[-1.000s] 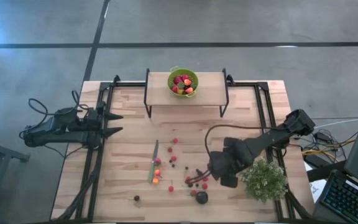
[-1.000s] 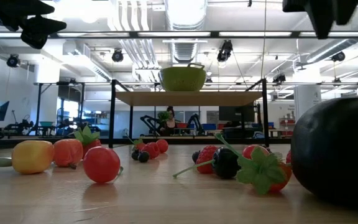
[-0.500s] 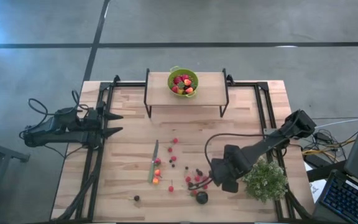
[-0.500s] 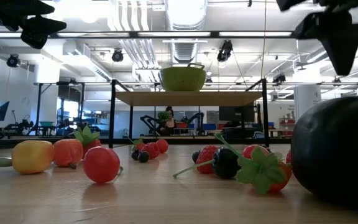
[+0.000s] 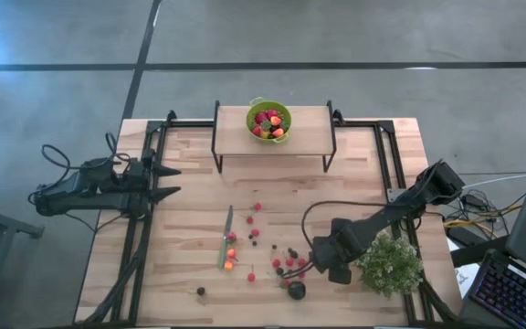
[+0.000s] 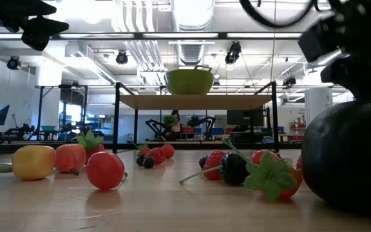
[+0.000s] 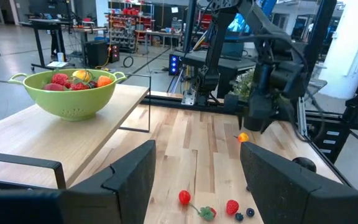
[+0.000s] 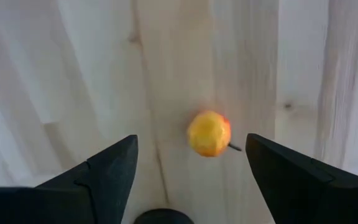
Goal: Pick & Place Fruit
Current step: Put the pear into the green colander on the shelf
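- Your green bowl (image 5: 269, 120) on the raised shelf (image 5: 309, 135) already holds several fruits.
- Many berries (image 5: 256, 232) are scattered across the worktop (image 5: 190, 206).
- Your right gripper (image 8: 191, 162) hangs spread open, empty, over a yellow-orange fruit (image 8: 209, 133).
- Your left gripper (image 5: 164, 181) waits open and empty at the worktop's left edge.

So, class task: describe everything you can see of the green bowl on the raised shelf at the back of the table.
The green bowl is a round, lime-green colander that looks like plastic, with small drain holes low on its wall and a loop handle on each side. It stands upright on the wooden shelf with dark metal legs at the table's far edge. It holds a heap of fruit, mostly red with some orange pieces. Neither arm touches it.
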`<state>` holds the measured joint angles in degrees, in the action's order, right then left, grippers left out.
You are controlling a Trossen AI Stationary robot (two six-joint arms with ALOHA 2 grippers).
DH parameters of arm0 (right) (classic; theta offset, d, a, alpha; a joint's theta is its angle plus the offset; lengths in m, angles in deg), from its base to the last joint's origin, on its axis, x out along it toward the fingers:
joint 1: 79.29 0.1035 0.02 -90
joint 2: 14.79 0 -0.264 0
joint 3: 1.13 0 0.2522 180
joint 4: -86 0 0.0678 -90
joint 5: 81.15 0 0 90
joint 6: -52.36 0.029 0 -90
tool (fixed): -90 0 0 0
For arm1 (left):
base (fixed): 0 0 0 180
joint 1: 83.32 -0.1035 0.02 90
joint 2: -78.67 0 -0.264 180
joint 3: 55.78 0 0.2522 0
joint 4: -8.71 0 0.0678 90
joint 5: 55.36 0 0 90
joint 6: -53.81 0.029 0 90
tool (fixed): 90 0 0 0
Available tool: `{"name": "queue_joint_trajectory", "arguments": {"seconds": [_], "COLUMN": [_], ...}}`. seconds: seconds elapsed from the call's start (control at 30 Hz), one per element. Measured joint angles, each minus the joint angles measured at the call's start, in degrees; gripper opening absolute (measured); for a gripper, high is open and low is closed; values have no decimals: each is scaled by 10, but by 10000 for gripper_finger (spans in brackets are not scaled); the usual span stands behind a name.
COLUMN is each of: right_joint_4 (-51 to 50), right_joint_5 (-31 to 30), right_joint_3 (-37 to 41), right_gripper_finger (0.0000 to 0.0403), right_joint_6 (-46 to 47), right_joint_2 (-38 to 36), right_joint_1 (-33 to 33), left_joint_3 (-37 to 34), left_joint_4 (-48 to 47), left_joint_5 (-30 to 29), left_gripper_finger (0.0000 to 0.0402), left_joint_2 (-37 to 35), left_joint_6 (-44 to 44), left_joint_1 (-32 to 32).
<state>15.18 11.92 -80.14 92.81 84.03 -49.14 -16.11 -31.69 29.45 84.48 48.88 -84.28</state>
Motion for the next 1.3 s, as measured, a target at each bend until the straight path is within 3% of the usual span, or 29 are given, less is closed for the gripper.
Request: {"name": "queue_joint_trajectory", "arguments": {"seconds": [0.4,0.67,1.07,1.3], "right_joint_4": [63,84,115,120], "right_joint_5": [0,0,-1,-6], "right_joint_3": [86,93,101,118], "right_gripper_finger": [250,237,263,227], "right_joint_6": [20,27,25,27], "right_joint_2": [0,0,0,-3], "right_joint_1": [0,0,0,0], "left_joint_3": [0,0,0,0], "left_joint_4": [0,0,0,0], "left_joint_5": [0,0,0,0], "left_gripper_finger": [241,241,241,241], "left_joint_2": [0,0,0,0], "left_joint_6": [0,0,0,0], "left_joint_1": [0,0,0,0]}}
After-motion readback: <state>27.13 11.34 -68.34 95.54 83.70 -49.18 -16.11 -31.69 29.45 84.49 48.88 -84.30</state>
